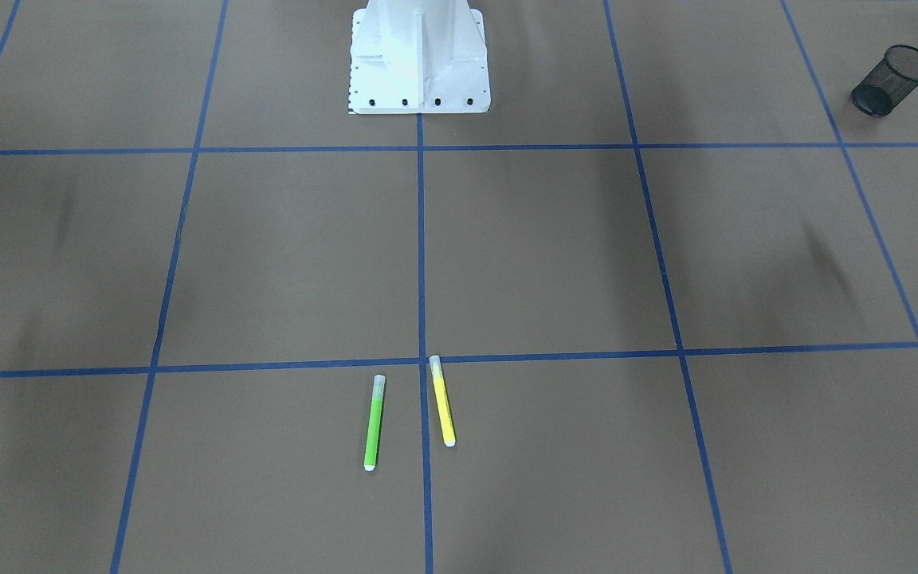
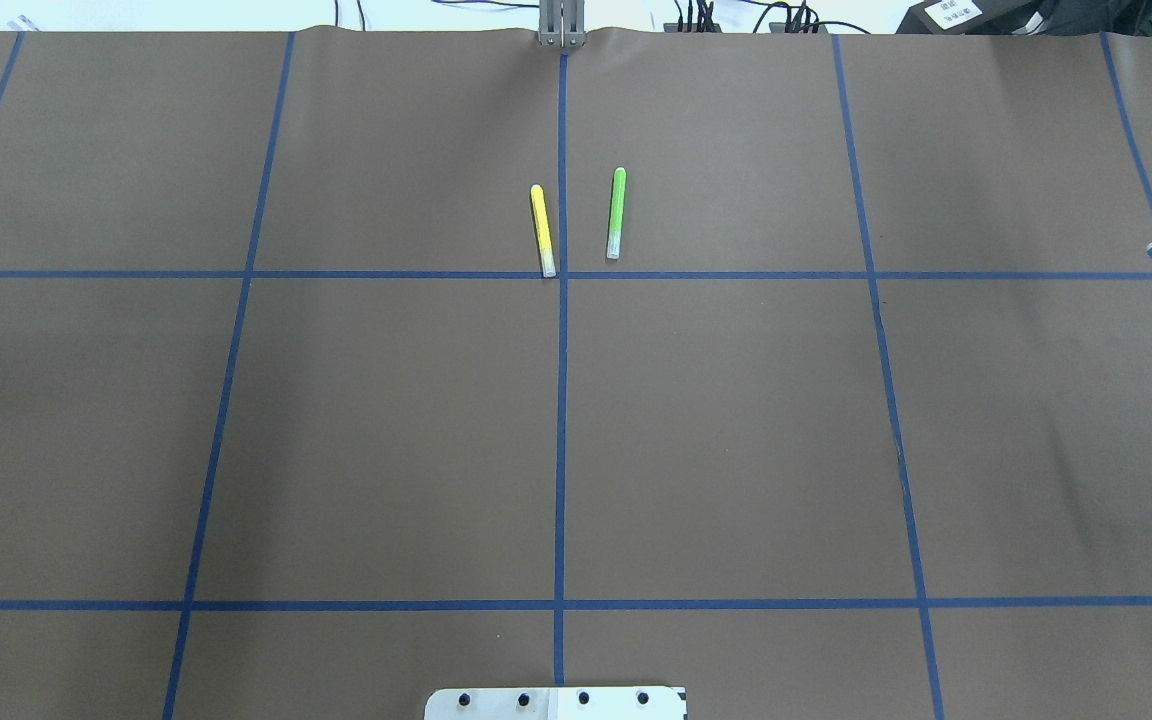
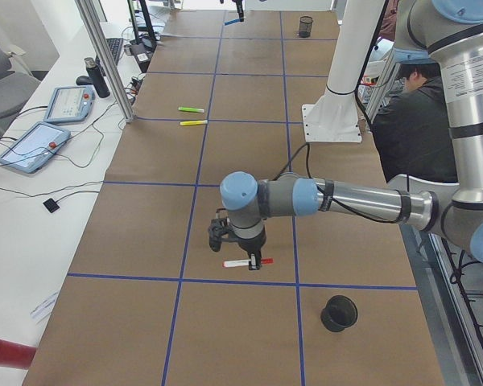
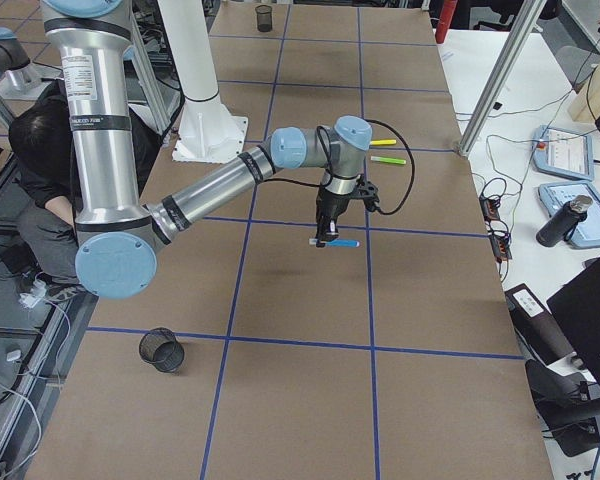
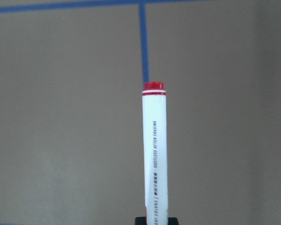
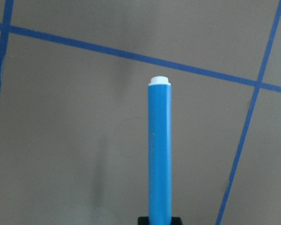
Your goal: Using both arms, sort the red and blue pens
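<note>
Red pen (image 5: 154, 154): smooth white barrel with fine black print lengthwise, and a red end with a thin red ring. It is clamped in the left gripper (image 3: 252, 259), jaws closed on it, well out to the robot's left of the white pedestal (image 3: 332, 121).

Blue pen (image 6: 159, 150): glossy blue barrel, pale round end. The right gripper (image 4: 325, 240) is closed on it, well out to the pedestal's right.

The wrist views cut off both pens' lower ends, and only a black sliver of each gripper shows.

Table (image 2: 386, 450): matt brown sheet, blue tape grid.
</note>
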`<act>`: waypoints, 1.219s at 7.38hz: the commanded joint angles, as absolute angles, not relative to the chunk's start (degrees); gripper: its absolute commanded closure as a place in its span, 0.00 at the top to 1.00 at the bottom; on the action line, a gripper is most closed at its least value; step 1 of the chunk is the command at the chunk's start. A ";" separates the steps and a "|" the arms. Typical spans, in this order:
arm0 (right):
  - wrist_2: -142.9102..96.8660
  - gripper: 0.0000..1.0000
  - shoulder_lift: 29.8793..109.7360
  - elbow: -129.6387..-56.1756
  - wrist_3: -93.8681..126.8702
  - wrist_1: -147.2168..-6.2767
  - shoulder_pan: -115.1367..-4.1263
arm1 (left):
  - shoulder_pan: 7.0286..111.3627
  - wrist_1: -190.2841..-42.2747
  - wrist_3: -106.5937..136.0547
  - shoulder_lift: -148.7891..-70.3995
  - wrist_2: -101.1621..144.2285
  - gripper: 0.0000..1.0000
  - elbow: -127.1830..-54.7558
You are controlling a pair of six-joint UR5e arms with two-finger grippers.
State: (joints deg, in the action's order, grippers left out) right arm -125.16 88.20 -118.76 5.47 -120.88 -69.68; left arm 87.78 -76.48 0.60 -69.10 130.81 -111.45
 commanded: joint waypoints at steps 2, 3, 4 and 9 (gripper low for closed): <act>-129.46 0.00 93.95 -119.97 0.35 -123.84 -72.16 | 99.62 -61.00 -0.17 -62.58 130.96 0.00 -110.83; -129.98 0.00 93.78 -119.97 0.44 -123.75 -72.16 | 102.97 -55.08 -0.09 -62.49 131.04 0.00 -111.18; -131.56 0.00 93.61 -119.88 0.53 -123.66 -72.16 | 105.10 -48.76 -0.17 -62.49 132.96 0.00 -111.18; -131.66 0.00 93.25 -120.06 0.35 -123.40 -72.33 | 105.38 -38.23 -1.32 -62.49 151.77 0.00 -100.92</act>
